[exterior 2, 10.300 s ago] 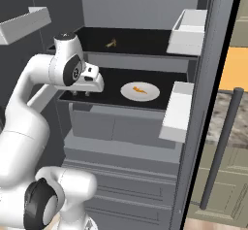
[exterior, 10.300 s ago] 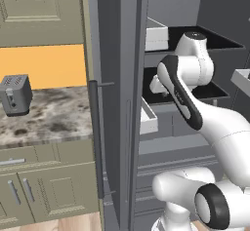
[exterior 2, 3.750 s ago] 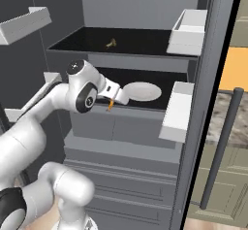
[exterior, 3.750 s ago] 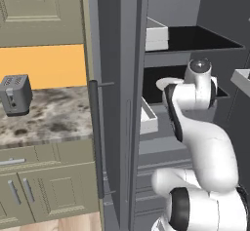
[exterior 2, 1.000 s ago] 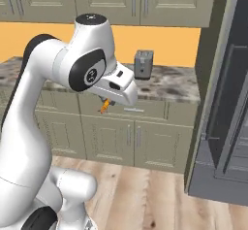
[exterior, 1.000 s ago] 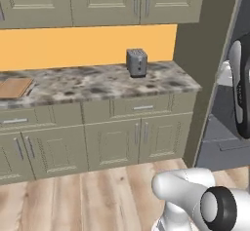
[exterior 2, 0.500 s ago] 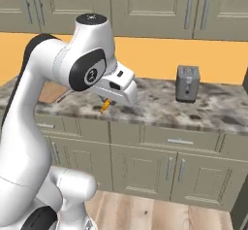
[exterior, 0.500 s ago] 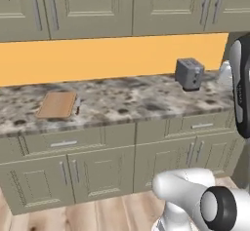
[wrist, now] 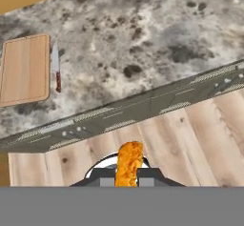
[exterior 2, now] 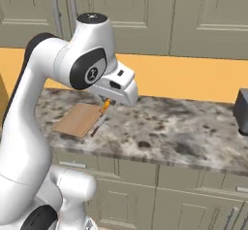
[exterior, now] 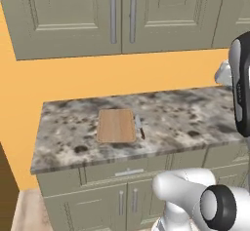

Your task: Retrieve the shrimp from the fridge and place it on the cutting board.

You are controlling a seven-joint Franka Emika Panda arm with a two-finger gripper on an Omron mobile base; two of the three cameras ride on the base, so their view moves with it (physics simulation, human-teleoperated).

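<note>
At the far left, an orange wall (exterior: pixel 19 127) runs down beside the counter's end, with a strip of dark brown at the lower left corner of the left base view. The speckled grey stone counter (exterior: pixel 195 123) stretches rightward from there, over beige-green drawers and doors (exterior: pixel 97 201), with matching upper cabinets (exterior: pixel 122 15) above an orange backsplash.

The board (exterior: pixel 116 125) lies flat on the counter's left part, bare on top. Just right of it, close alongside but apart, a knife (exterior: pixel 140 126) lies parallel to the board's long edge, blade toward the wall, dark handle toward the counter's front. Nothing else sits between the board and the counter's front edge.

Further right the counter is plain stone, and at its far right stands a dark toaster (exterior 2: pixel 240 110).

The gripper (exterior 2: pixel 107 103) hangs in front of the counter, above a wood-plank floor (wrist: pixel 190 144), near the board's right end in the right base view. Its jaws are clenched on the shrimp (wrist: pixel 129 164), which pokes out orange between the tips; in the hand view it sits over the floor, short of the counter's front edge, well right of the board.
</note>
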